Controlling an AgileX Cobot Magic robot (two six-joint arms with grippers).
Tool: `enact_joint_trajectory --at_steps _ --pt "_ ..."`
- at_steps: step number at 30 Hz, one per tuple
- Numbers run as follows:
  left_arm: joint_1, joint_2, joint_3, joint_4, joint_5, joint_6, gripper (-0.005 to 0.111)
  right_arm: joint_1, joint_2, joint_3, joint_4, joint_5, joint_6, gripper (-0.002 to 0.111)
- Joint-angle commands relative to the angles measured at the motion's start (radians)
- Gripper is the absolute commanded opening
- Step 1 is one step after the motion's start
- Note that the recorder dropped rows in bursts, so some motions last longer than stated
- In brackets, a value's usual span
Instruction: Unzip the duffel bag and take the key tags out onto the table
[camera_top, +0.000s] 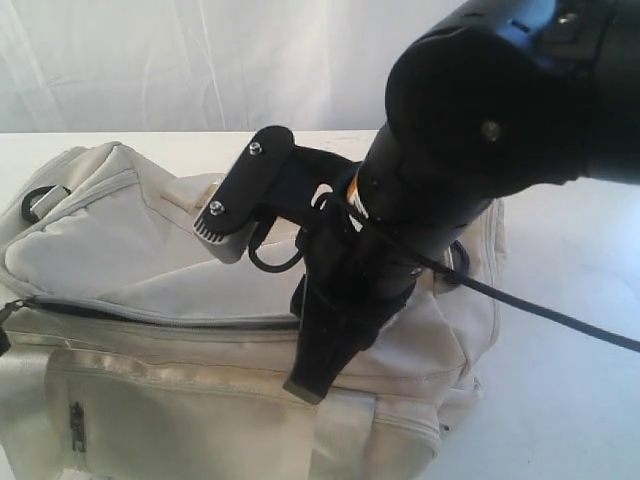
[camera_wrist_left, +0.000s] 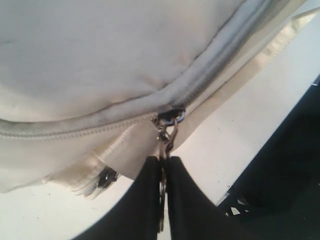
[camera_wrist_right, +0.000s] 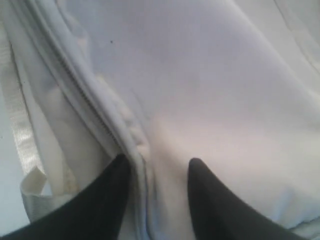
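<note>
Duffel bag (camera_wrist_left: 100, 55): only wrist view shows left claw (camera_wrist_left: 163, 161) pinching zip-pull (camera_wrist_left: 167, 131).

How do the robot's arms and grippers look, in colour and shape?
The right arm is matte black with rounded housings, a small orange mark near the wrist and a black cable trailing off. The right gripper and left gripper have smooth black tapered fingers.

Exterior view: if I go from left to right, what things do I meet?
duffel bag → right tool, open over the bag → black cable → table beside the bag.
</note>
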Motion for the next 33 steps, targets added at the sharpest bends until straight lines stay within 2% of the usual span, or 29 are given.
enact_joint_trajectory --at_steps 1,4,9,11,15,21,25,30,33 --pt "0.006 0.008 -0.034 0.012 0.092 -0.027 0.000 0.004 -0.060 -0.022 -0.003 -0.069 -0.084 0.052" --pt "0.006 0.039 -0.036 0.004 0.092 -0.027 0.000 0.005 -0.108 -0.022 0.063 -0.171 -0.207 0.052" --pt "0.006 0.080 -0.038 0.001 0.092 -0.035 0.000 0.046 -0.102 -0.016 0.346 -0.319 -0.545 0.052" --pt "0.006 0.080 -0.048 0.001 0.092 -0.055 0.000 0.075 -0.064 -0.014 0.403 -0.354 -0.655 0.053" --pt "0.006 0.080 -0.089 0.010 0.092 -0.077 0.000 0.122 0.024 -0.014 0.394 -0.483 -0.660 0.059" --pt "0.006 0.065 -0.127 0.018 0.092 -0.095 0.000 0.139 0.124 -0.014 0.394 -0.614 -0.646 0.055" --pt "0.006 0.046 -0.132 0.018 0.092 -0.097 0.000 0.139 0.155 -0.014 0.394 -0.623 -0.646 0.041" --pt "0.006 0.015 -0.132 0.103 0.092 -0.160 0.000 0.139 0.172 -0.014 0.387 -0.582 -0.644 0.003" --pt "0.006 -0.005 -0.132 0.176 0.092 -0.195 0.000 0.139 0.172 -0.014 0.382 -0.545 -0.633 0.000"
